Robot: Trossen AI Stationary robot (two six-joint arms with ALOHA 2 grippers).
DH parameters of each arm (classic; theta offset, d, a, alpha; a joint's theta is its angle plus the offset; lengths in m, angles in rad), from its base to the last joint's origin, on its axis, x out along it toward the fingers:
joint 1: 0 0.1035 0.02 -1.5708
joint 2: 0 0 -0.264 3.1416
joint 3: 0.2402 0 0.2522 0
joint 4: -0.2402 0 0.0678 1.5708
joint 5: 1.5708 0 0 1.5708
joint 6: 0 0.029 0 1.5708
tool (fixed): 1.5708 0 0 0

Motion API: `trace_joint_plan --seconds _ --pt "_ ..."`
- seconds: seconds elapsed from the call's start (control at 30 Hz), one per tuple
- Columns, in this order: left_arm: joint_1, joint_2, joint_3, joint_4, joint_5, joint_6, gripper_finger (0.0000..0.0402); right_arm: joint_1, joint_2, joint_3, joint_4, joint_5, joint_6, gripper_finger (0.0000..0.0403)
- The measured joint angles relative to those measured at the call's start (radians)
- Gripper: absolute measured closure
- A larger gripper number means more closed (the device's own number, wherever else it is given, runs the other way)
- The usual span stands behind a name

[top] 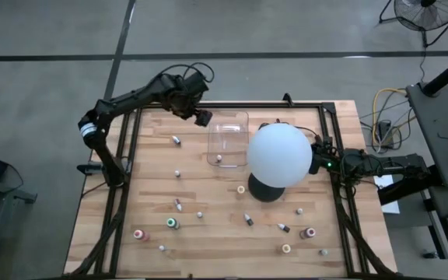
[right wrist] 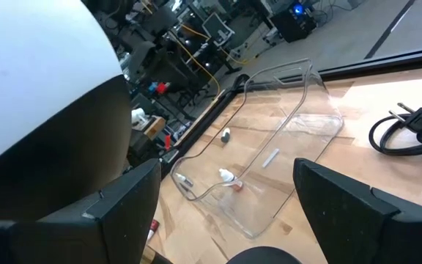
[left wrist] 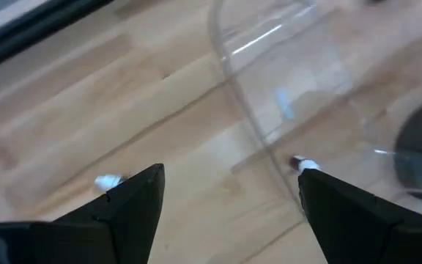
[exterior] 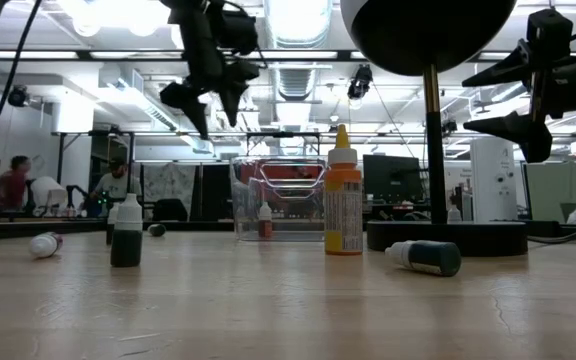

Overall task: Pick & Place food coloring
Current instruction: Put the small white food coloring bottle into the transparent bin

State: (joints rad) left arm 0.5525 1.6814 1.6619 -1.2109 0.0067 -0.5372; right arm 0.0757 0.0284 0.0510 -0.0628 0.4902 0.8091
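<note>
Several tiny food coloring bottles lie or stand scattered on the wooden table, among them a dark one [top: 176,140] left of the clear tray [top: 228,124] and a green one [top: 173,223] near the front. One white-capped bottle [top: 219,159] stands inside the tray, by its near wall [left wrist: 306,165]. My left gripper [top: 202,119] hangs open above the tray's far left corner, pointing steeply down, with nothing between its fingers [left wrist: 229,198]. My right gripper [right wrist: 226,213] waits open and level at the table's right edge, just right of the globe, also with nothing in it.
A big white globe [top: 279,154] on a black base [top: 264,190] stands right of the tray and hides part of my right arm. An orange bottle [exterior: 343,205] stands upright in front of the tray. A black cable [right wrist: 409,126] lies at the far side.
</note>
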Motion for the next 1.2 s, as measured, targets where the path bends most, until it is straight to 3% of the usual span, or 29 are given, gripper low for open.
trace_joint_plan --seconds 0.27,0.53,0.63,0.87,1.2 --pt "0.081 0.003 -0.008 -0.042 0.004 -0.212 0.0118 0.0 0.0 0.0 0.0 0.0 0.0 0.0101" --pt "0.181 0.004 -0.063 -0.045 0.121 -0.423 0.0118 0.0 0.0 0.0 0.0 0.001 0.0 0.0101" --pt "0.216 0.013 -0.086 -0.04 0.164 -0.429 0.0118 0.0 0.0 0.0 0.0 0.0 0.0 0.0101" --pt "0.295 0.049 -0.153 -0.034 0.377 -0.465 0.0118 0.0 0.0 0.0 0.0 0.001 0.0 0.0101" --pt "0.376 0.057 -0.282 -0.023 0.404 -0.449 0.0118 0.0 0.0 0.0 0.0 0.001 0.0 0.0101"
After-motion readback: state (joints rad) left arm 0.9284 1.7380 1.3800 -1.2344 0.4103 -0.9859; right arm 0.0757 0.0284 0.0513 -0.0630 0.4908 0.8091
